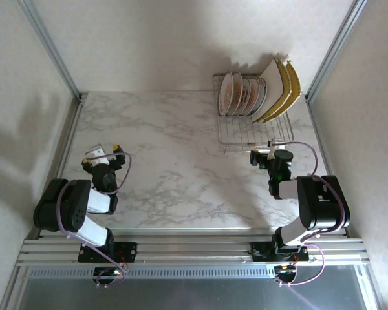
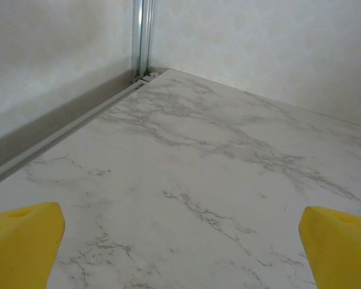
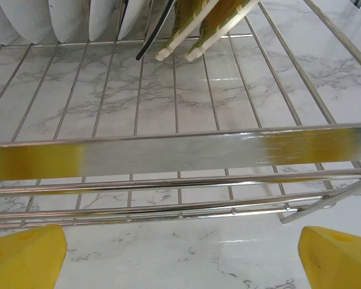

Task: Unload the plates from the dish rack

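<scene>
Wire dish rack [image 1: 252, 137] holds the plates [image 1: 242, 95]; right hand [image 1: 266, 156], spread empty like the left hand [image 1: 105, 154], should clear the front rail [image 3: 180, 153], then pinch one rim.

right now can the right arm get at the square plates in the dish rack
Probably yes: the right gripper is open just before the dish rack, with only its low front rail between it and the square plates.

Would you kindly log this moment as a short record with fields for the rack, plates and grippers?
dish rack: silver wire, far right of the marble table
round plates: upright in the rack's left part
square plates: leaning at its right, white and mustard
left gripper: open, over bare table
right gripper: open, facing the rack's near rim
</scene>
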You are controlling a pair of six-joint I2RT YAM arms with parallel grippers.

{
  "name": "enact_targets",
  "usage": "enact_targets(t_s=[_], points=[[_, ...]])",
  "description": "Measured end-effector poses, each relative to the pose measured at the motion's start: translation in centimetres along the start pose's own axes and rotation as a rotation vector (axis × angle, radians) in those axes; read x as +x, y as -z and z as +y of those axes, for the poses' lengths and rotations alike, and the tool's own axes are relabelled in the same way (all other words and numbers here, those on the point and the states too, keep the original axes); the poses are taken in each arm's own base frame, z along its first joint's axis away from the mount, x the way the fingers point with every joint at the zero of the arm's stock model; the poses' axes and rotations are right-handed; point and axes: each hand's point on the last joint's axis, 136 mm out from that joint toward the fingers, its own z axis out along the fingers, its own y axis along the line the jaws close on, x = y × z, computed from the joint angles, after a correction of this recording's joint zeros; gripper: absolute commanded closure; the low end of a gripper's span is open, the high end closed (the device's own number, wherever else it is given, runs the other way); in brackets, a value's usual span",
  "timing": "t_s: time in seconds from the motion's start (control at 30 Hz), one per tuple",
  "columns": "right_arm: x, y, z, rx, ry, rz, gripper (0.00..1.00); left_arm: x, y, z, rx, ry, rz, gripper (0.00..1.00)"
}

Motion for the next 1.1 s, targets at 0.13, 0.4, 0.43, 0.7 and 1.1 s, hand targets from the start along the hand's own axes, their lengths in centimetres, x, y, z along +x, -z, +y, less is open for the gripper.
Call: enact_targets(t_s=[0.13, 0.4, 0.43, 0.7, 1.1], points=[[0.02, 0.00, 0.00, 0.000, 0.000, 0.000, 0.01, 0.00, 0.00, 0.00, 0.000, 0.000, 0.000, 0.00], [0.00, 0.00, -0.01, 0.000, 0.000, 0.000, 0.01, 0.00, 0.00, 0.00, 0.000, 0.000, 0.000, 0.00], [0.02, 0.00, 0.00, 0.000, 0.000, 0.000, 0.01, 0.00, 0.00, 0.00, 0.000, 0.000, 0.000, 0.00], [0.00, 0.00, 0.00, 0.000, 0.000, 0.000, 0.01, 0.00, 0.00, 0.00, 0.000, 0.000, 0.000, 0.00], [0.00, 0.00, 0.00, 0.000, 0.000, 0.000, 0.01, -0.06, 0.05, -0.14, 0.001, -0.012, 0.004, 0.00]])
